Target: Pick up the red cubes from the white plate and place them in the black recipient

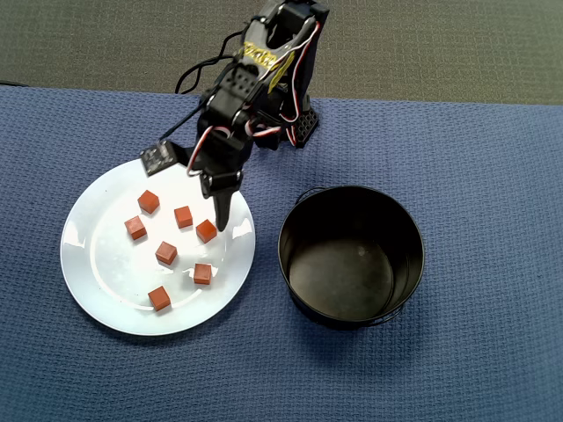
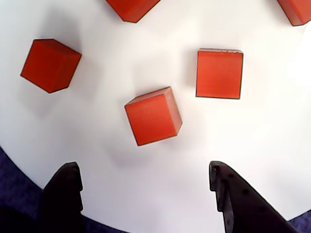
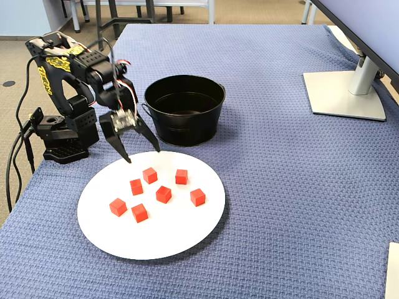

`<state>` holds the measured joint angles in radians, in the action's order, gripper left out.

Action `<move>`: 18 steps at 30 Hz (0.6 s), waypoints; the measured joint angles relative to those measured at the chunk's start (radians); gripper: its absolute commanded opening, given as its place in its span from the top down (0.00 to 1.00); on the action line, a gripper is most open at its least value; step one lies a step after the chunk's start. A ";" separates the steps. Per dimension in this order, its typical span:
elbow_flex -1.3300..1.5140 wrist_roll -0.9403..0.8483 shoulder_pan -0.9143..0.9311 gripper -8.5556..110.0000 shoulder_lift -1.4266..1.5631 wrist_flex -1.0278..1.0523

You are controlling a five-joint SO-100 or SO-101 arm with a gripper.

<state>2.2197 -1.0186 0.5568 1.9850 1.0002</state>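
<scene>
Red-orange, matte: seven small cubes (image 3: 163, 194), all on the white plate (image 3: 118, 240); I count every one in the overhead and fixed views, loosely scattered, none touching another. In the wrist view I see three whole cubes and the corners of two more at the top edge.

Glossy white: the plate (image 1: 97, 290), round with a shallow rim, sits left of the pot in the overhead view and in front of it in the fixed view. It lies flat on the tabletop (image 3: 299, 187).

Black metal: the recipient (image 1: 352, 256), a straight-walled round pot with a shiny dark interior and a thin wire handle. I see nothing inside it. It stands just beside the plate, apart from its rim.

Black plastic: the arm's claw (image 3: 138, 149), released, its two fingers spread wide and holding nothing. From the wrist view the fingertips (image 2: 68, 182) hover over the near edge of the plate, with the closest cube (image 2: 153, 116) ahead of the gap and clear of both tips. In the overhead view the claw (image 1: 223, 215) sits over the plate's upper right part, beside one cube (image 1: 206, 230).

Blue woven cloth covers the tabletop. A grey monitor stand (image 3: 346, 90) sits at far right in the fixed view.
</scene>
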 measured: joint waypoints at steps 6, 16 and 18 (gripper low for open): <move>-0.054 -0.037 0.011 0.73 -0.152 -0.044; -0.094 -0.063 0.018 0.75 -0.293 -0.107; -0.094 -0.071 0.018 0.76 -0.304 -0.117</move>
<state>2.1261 -1.0891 0.5752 1.6812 0.8836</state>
